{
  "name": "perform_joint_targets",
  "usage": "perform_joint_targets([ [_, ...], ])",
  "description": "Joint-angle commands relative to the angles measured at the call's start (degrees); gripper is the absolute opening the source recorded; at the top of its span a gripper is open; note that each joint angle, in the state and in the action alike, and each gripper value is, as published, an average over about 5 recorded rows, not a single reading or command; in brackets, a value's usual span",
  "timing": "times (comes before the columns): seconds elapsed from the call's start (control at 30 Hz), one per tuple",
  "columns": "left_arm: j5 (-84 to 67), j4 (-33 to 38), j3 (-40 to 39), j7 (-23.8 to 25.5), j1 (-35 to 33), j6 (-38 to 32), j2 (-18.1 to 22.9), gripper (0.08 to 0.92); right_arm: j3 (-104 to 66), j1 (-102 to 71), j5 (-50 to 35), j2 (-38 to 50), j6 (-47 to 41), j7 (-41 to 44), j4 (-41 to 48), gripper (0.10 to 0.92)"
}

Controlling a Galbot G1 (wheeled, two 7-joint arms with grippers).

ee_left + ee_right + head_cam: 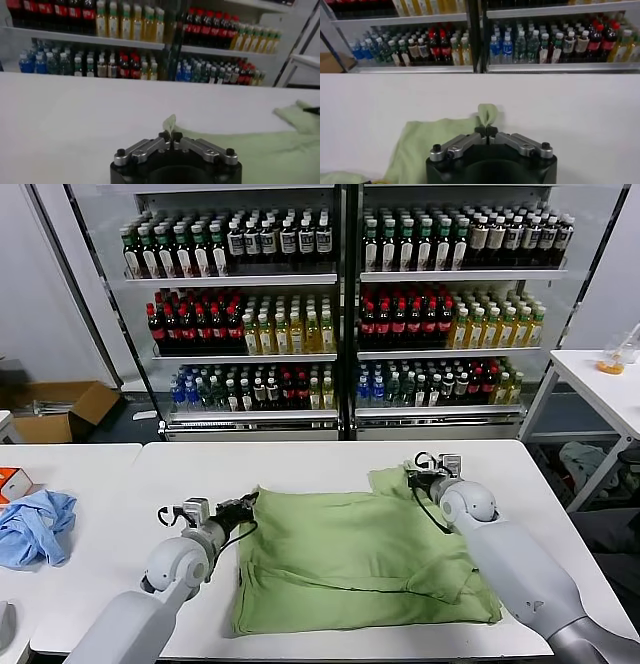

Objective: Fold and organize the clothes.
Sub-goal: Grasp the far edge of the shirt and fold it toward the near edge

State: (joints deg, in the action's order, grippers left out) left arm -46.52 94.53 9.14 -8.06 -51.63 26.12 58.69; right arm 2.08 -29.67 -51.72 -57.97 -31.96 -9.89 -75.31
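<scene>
- The light green shirt (355, 559) is seen spread on the white table (560, 484), partly folded, with its lower edge near the table's front edge.
- The left gripper (243, 506) is placed at the shirt's far left corner. In the left wrist view its jaws are pressed together on a small peak of green cloth (170, 123) raised at that corner.
- The right gripper (418, 477) is placed at the shirt's far right corner, beside the sleeve that lies there. In the right wrist view the jaws are likewise closed, pinching a raised tuft of the shirt's fabric (487, 114).
- Both arms are seen reaching in from the table's front side, one on each side of the shirt.
- A light blue garment (35, 526) is noted crumpled well to the left of the shirt, on the adjoining table.
- Glass-fronted coolers (340, 304) stocked with rows of bottles are recorded beyond the shirt, behind the table.
</scene>
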Motion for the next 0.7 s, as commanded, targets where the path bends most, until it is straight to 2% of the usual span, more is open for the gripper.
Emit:
perform_joint_targets([
  [0.03, -3.3, 8.0, 3.7, 0.3, -5.0, -0.7, -2.3, 0.088, -6.2, -5.8, -3.0, 5.2, 0.7, -0.7, -12.9, 0.105],
  [0.47, -3.4, 18.9, 7.5, 0.7, -16.3, 0.2, -4.4, 0.088, -17.3, -22.1, -5.0, 11.6, -0.8, -2.3, -30.8, 0.105],
  [0.7, -0.6, 22.0, 8.5, 1.4, -21.8, 0.8, -5.4, 0.088, -26.3, -37.0, -4.3, 13.7, -1.2, -3.3, -40.8, 0.105],
])
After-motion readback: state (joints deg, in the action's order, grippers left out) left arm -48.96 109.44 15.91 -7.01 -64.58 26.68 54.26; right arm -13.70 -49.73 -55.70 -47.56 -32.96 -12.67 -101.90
